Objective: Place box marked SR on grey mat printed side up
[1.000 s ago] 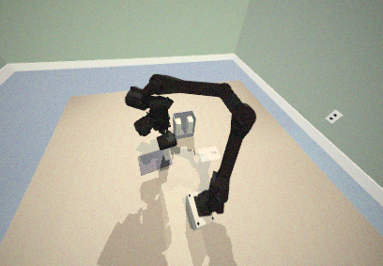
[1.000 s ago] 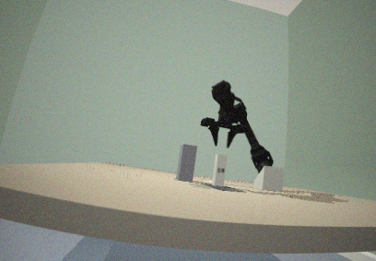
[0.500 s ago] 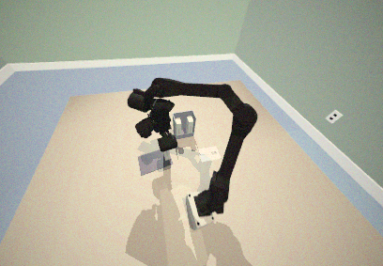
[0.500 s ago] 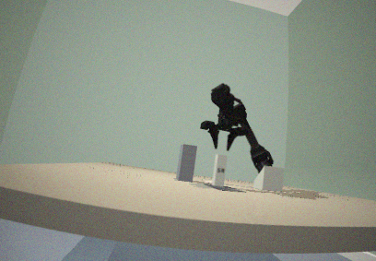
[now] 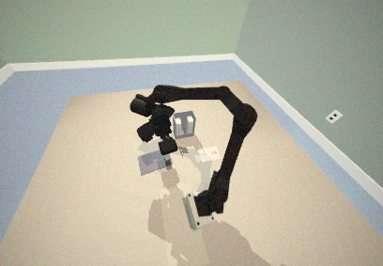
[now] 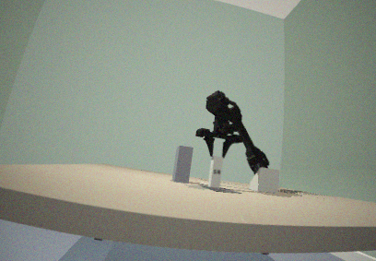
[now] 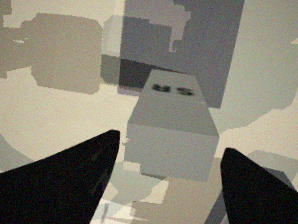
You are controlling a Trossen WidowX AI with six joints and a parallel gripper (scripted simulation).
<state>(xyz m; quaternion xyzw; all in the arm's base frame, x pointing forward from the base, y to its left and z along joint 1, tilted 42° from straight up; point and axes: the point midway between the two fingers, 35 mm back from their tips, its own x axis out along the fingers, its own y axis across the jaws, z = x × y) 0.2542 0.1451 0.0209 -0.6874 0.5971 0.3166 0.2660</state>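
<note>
SR box (image 6: 215, 172) (image 7: 172, 135) seemingly between gripper (image 6: 217, 157) (image 7: 170, 148) fingers.

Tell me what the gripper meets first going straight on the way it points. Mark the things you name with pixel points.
Probably the top of the standing SR box (image 6: 215, 172) (image 7: 172, 145), between the gripper's (image 5: 157, 139) (image 6: 217, 156) (image 7: 172, 142) open fingers; depth is hard to judge.
</note>
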